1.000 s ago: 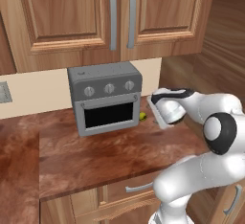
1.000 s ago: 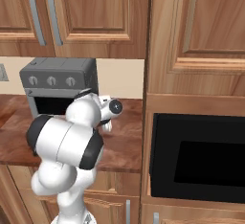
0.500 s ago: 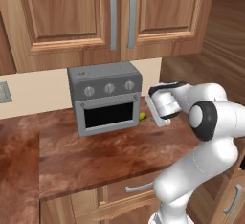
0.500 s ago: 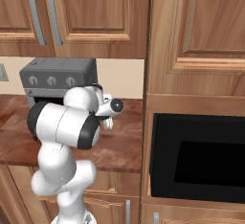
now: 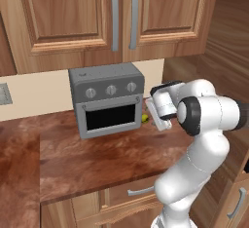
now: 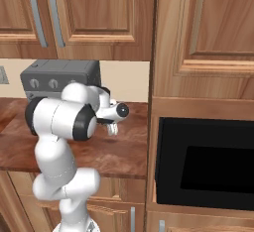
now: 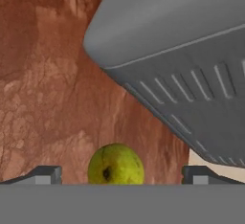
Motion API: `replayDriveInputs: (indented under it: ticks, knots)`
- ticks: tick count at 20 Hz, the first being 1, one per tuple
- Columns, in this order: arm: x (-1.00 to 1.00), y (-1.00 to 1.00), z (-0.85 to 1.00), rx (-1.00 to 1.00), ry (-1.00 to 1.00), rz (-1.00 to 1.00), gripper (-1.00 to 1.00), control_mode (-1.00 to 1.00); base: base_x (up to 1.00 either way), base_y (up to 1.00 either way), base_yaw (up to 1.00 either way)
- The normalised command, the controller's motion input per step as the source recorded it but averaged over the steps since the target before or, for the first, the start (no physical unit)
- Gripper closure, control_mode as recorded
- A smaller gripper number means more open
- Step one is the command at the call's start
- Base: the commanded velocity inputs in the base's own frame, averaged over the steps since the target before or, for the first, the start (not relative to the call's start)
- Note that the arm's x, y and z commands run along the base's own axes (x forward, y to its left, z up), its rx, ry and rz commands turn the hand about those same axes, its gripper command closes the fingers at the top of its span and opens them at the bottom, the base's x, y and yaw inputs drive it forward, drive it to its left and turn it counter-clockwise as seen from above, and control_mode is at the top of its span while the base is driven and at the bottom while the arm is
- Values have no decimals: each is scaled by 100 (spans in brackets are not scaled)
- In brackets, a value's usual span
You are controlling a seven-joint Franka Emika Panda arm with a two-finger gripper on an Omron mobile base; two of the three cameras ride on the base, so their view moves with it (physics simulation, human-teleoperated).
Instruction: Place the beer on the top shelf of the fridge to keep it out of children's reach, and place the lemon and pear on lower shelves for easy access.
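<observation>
Now the pear [image 7: 116, 164] sits end-on between the gripper's [image 7: 121, 174] 2 wide-apart fingertips.

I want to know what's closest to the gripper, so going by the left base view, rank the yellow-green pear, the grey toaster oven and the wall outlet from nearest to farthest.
1. Yellow-green pear: on the counter, just left of the gripper.
2. Grey toaster oven: further left, beyond the pear.
3. Wall outlet: far left edge.

1. Wooden wall cabinets [image 5: 121, 15] with grey bar handles hang above a reddish-brown stone counter [image 5: 92, 159].
2. A cream backsplash [image 6: 124, 80] runs behind.
3. A tall wooden unit holds a black built-in oven [image 6: 206, 164].
</observation>
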Motion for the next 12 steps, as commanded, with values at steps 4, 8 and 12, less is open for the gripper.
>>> replayDriveInputs:
  ticks: [4,8,12]
  knots:
    - [23,0,-3,0,10,3,-100,-100,0,0,0]
    - [25,0,-2,0,13,3,-100,-100,0,0,0]
    - [24,0,-2,2,7,3,-100,-100,0,0,0]
